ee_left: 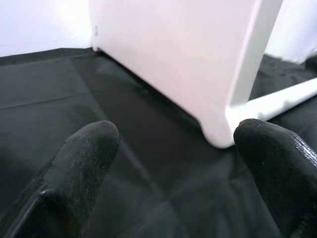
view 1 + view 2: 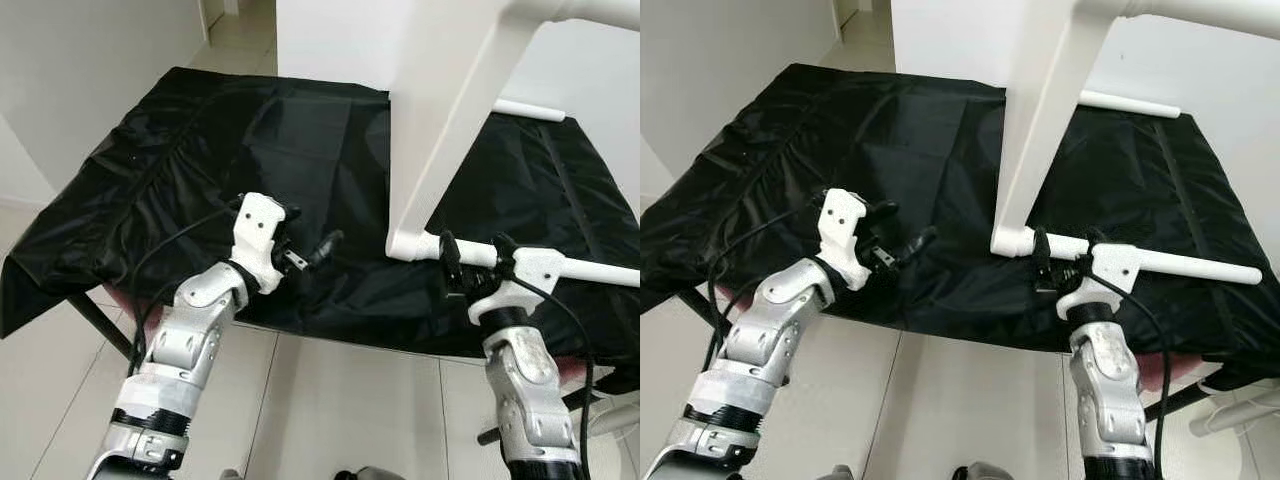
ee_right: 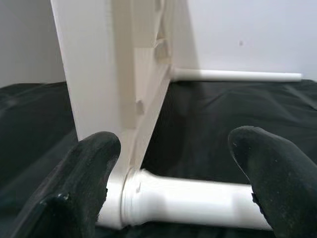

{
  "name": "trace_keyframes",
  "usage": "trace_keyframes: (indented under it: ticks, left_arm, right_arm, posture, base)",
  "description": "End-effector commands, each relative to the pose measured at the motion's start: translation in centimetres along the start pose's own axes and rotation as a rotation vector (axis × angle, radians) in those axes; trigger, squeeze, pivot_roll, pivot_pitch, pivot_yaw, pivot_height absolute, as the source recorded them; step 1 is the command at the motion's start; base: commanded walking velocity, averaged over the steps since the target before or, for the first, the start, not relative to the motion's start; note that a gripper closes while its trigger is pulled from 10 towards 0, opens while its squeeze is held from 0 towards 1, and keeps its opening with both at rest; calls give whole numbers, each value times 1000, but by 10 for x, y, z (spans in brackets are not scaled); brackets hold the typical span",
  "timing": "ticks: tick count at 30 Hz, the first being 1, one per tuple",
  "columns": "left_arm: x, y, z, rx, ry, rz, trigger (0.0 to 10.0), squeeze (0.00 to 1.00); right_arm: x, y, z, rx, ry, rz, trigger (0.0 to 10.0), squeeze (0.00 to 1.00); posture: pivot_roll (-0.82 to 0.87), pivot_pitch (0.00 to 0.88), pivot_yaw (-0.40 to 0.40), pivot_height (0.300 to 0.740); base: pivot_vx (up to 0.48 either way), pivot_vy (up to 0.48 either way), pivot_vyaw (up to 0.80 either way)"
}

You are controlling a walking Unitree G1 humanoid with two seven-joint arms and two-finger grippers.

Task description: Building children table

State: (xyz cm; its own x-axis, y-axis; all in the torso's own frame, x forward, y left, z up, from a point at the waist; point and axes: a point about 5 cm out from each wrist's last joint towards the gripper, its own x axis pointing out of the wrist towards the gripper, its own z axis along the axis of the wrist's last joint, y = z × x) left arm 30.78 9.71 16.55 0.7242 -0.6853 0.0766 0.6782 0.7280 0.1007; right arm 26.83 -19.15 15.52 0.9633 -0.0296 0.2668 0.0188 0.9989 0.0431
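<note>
We see the white tabletop (image 2: 440, 110) standing on its edge on the black cloth (image 2: 250, 140) that covers the work surface, and from its lower near corner one white leg (image 2: 590, 268) runs out sideways toward the robot's right, lying nearly flat just over the cloth. A second leg (image 2: 528, 110) goes out the same way from the far corner. The right gripper (image 2: 478, 262) is at the near leg, close to the joint where the leg meets the tabletop; in the right wrist view its two black fingers (image 3: 81, 183) stand apart with the leg passing across between them, so we judge that they are not yet pressed on it. The long axis of this leg goes across the gripper, from left to right, which is the wrong direction for closing on it. The left gripper (image 2: 305, 250) is over the bare cloth, to the left of the tabletop and well apart from it, its fingers also spread with nothing between them. Therefore the right arm is clearly the nearer one, and we think the coming move depends on it.
</note>
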Motion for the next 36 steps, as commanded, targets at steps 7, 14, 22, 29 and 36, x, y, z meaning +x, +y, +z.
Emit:
trace_keyframes:
  ticks: [7, 14, 22, 29, 36]
  left_arm:
    - [30, -25, 11, 23, -35, 96, 10000, 0]
    - [45, -22, 26, -30, -57, 188, 10000, 0]
    - [43, -13, 39, 5, -98, 179, 10000, 0]
    - [40, -14, 52, 55, -149, 113, 10000, 0]
    - [37, -20, 59, 62, -168, 72, 10000, 0]
  right_arm:
    - [26, 21, -2, 17, 6, -7, 10000, 0]
    - [46, 34, 2, 8, -10, 32, 10000, 0]
    - [62, 39, 6, 0, -32, 6, 10000, 0]
    - [73, 52, 4, 13, -27, 26, 10000, 0]
    - [85, 58, 2, 19, -17, -24, 10000, 0]
  posture:
    - [33, 0, -29, 740]
    - [42, 0, -45, 740]
    - [53, 1, -57, 740]
    - [66, 9, -72, 740]
    - [82, 23, -90, 740]
  base:
    - [0, 0, 0]
    - [0, 0, 0]
    - [0, 0, 0]
    - [0, 0, 0]
    - [0, 0, 0]
